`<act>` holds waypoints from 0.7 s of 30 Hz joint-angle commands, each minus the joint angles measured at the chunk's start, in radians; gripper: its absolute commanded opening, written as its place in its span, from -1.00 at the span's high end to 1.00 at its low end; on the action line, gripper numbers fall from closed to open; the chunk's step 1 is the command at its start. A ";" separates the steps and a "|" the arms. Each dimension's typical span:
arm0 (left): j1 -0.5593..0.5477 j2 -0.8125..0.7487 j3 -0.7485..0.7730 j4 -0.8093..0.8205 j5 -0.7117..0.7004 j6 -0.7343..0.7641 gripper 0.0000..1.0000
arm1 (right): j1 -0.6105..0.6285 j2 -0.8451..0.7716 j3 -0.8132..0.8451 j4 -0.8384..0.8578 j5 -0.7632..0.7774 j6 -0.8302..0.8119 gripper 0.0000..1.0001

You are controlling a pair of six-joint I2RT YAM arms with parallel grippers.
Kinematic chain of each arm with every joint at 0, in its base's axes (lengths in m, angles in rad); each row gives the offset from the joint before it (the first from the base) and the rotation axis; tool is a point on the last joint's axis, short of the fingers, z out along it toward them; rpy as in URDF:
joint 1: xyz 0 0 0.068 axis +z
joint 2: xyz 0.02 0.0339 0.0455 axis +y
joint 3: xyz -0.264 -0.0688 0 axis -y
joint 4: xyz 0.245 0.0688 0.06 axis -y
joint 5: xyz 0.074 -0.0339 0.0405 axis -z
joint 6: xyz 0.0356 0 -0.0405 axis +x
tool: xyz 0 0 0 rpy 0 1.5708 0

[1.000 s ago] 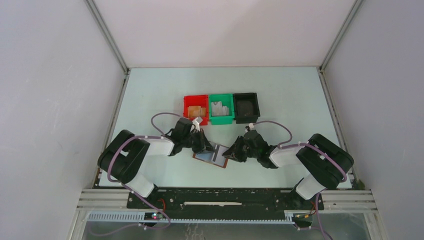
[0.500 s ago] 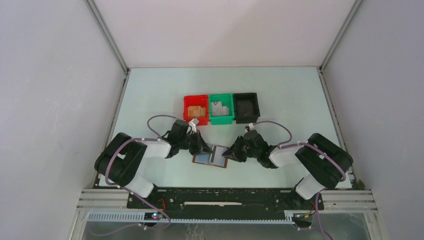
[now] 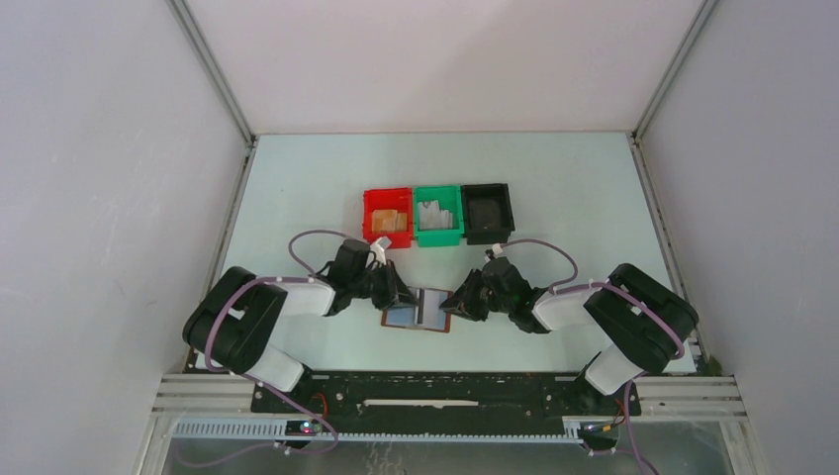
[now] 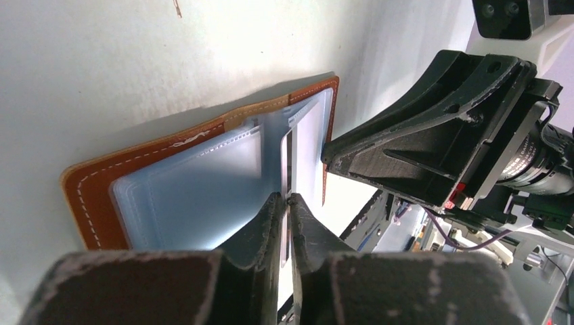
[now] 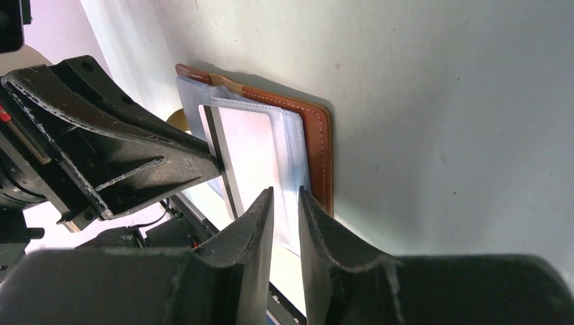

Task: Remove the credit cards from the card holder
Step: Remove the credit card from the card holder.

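The brown leather card holder [image 3: 404,317] lies open on the table between my arms, its light blue-grey sleeves [image 4: 189,196] facing up. A thin white credit card [image 4: 287,159] with a dark stripe sticks out of the right sleeve. My left gripper [image 4: 288,198] is pinched on its near edge, the jaws almost touching. In the right wrist view the same card [image 5: 223,162] rises beside the left gripper [image 5: 218,161]. My right gripper [image 5: 285,193] holds the holder's right panel [image 5: 315,128], with the pale sleeve in the narrow gap between its fingers.
Three small square bins stand in a row behind the holder: a red one [image 3: 387,213] with tan blocks, a green one [image 3: 437,213] with pale pieces, and a black one [image 3: 488,210]. White walls close in the table on three sides.
My left arm has drawn back to the left a little, and the card has slid further out of its sleeve. The right arm has stayed in place.
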 commanded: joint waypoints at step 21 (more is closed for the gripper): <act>0.024 -0.097 -0.003 -0.118 -0.066 0.047 1.00 | -0.009 -0.022 -0.025 -0.170 0.068 -0.046 0.41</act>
